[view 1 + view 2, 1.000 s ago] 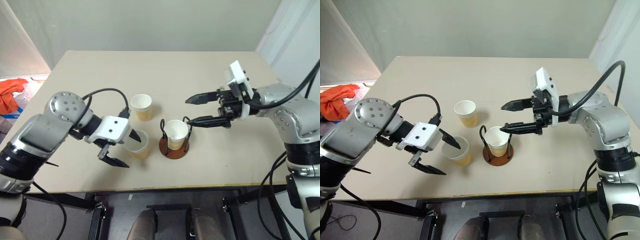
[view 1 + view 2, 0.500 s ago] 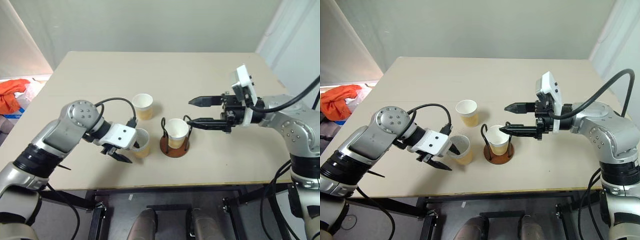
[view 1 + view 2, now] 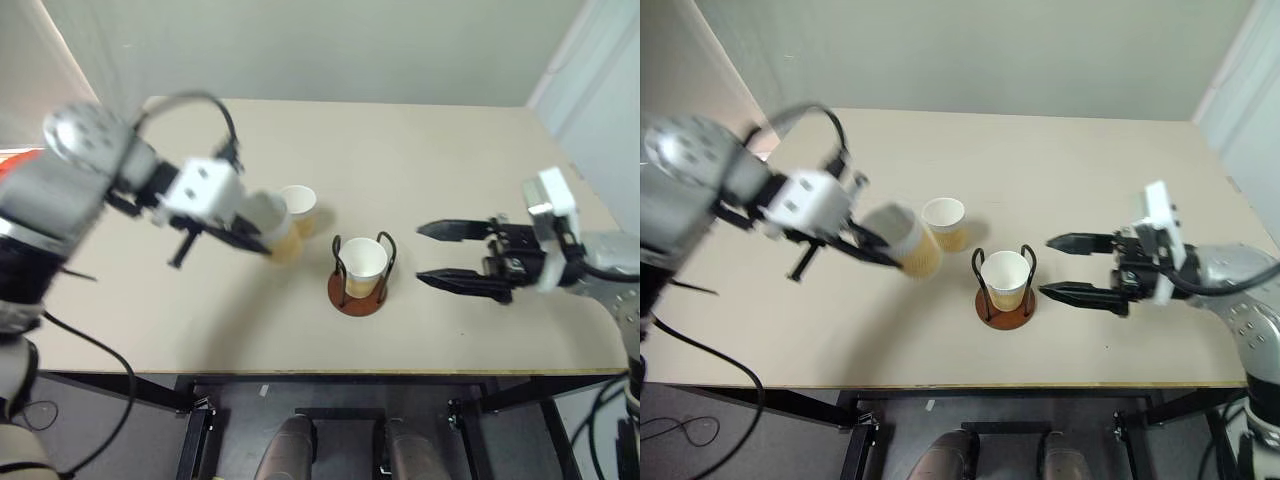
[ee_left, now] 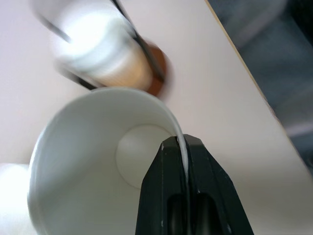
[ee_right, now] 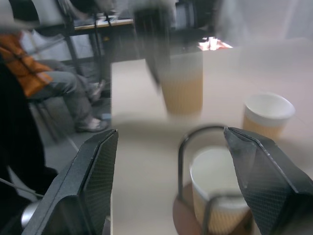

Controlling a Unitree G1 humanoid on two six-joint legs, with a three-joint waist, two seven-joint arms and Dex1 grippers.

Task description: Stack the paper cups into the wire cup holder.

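The left gripper [image 3: 262, 240] has pinched a paper cup [image 3: 910, 240] by its rim and lifted it left of the wire cup holder [image 3: 359, 290], ready for stacking; the right gripper [image 3: 440, 255] has drawn back, gaping and empty

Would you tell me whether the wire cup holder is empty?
No: one paper cup stands upright inside the wire cup holder.

No readable text, labels, brands or numbers anywhere: paper cups [image 3: 363, 262] plain, wire cup holder [image 3: 357, 292] unmarked, table [image 3: 450, 170] bare of print.
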